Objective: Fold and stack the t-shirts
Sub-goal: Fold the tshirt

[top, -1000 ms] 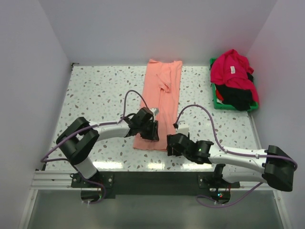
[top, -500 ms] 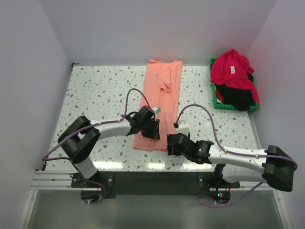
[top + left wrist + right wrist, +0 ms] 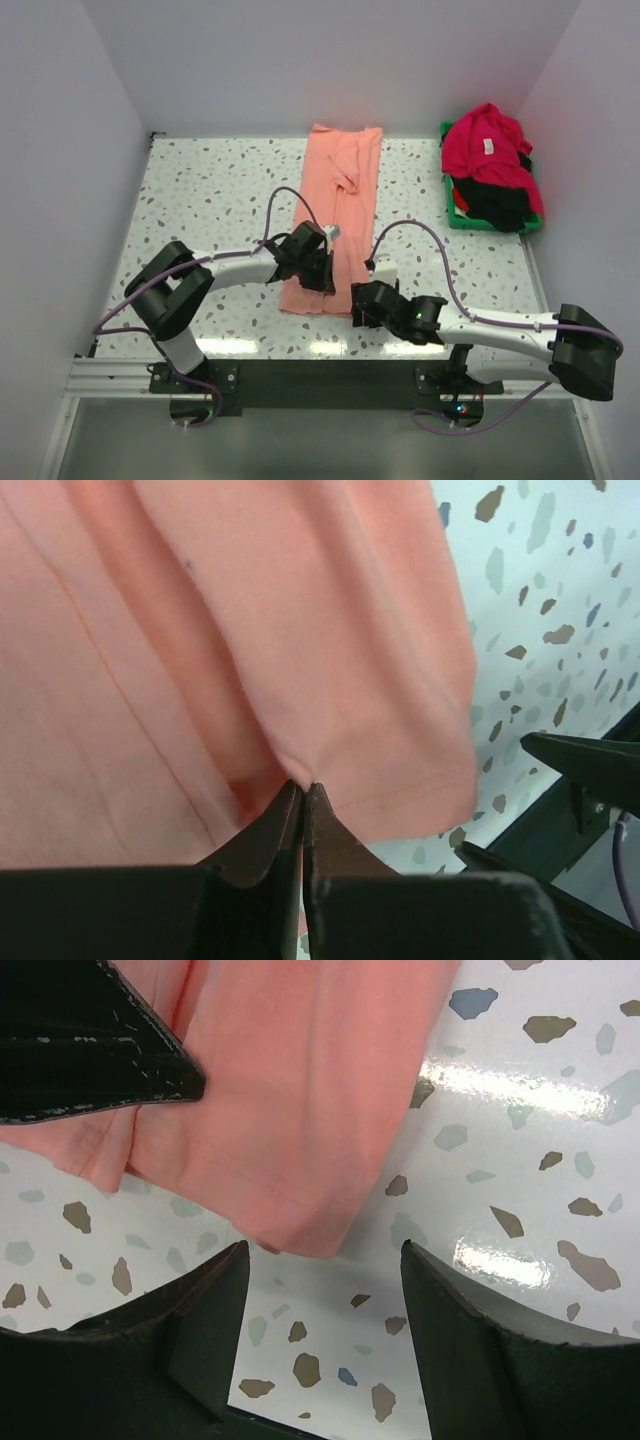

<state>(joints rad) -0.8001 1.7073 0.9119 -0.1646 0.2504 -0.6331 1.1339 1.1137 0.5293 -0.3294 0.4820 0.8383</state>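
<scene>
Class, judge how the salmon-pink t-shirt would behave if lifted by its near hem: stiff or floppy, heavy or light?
Probably floppy: the salmon-pink t-shirt puckers into soft ridges where the left gripper pinches it. Likely light: thin, flat-lying cloth. Lifted, it should drape.

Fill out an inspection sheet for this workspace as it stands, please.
Surface: speckled table, nothing spilled.
Job's things: salmon-pink t-shirt folded into a long strip mid-table; red t-shirt and black t-shirt heaped in the green bin.
Clutter: nothing seen.
Grippers: left gripper shut on the pink shirt's near hem; right gripper open at its near right corner.
Cables: purple cables loop off both arms.
Surroundings: plain walls on three sides.
</scene>
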